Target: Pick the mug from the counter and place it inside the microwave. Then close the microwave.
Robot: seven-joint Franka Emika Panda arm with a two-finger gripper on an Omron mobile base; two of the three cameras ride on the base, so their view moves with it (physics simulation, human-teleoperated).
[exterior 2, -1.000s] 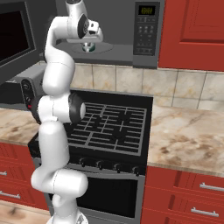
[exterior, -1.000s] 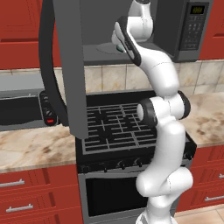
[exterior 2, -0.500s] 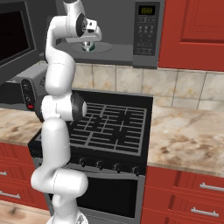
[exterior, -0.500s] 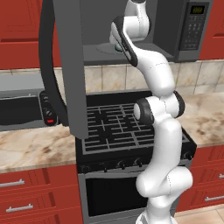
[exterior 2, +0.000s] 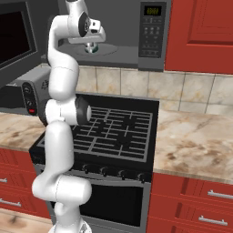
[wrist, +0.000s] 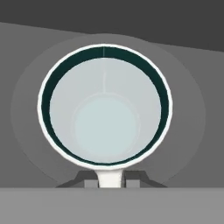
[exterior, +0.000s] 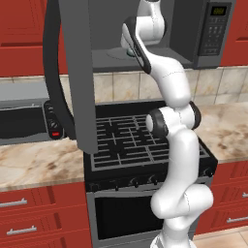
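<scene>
Change: since a second ago your arm has barely shifted; the gripper [exterior 2: 92, 47] stays at the open front of the microwave [exterior: 193, 34], its fingers only just starting to part.
Gripper: clenched on the handle of the mug [wrist: 104, 107], which in the hand view juts toward you at the lower rim, clamped between the fingertips [wrist: 89, 181].
Mug: upright inside the microwave cavity over the round turntable [wrist: 26, 105]; in the right base view it hangs just under the gripper, and whether its base touches the plate you cannot tell.
Step in hand: release. Judged from here, you should open fully before lifting away, then draw straight back out so the fingers do not catch the handle and tip the mug.
Next: the microwave door [exterior: 77, 72] stands swung wide at the left; push it shut.
Count, near to far: one gripper, one mug, one stove [exterior: 131, 140], one toaster oven [exterior: 24, 121] on the worktop [exterior: 34, 164], one microwave.
</scene>
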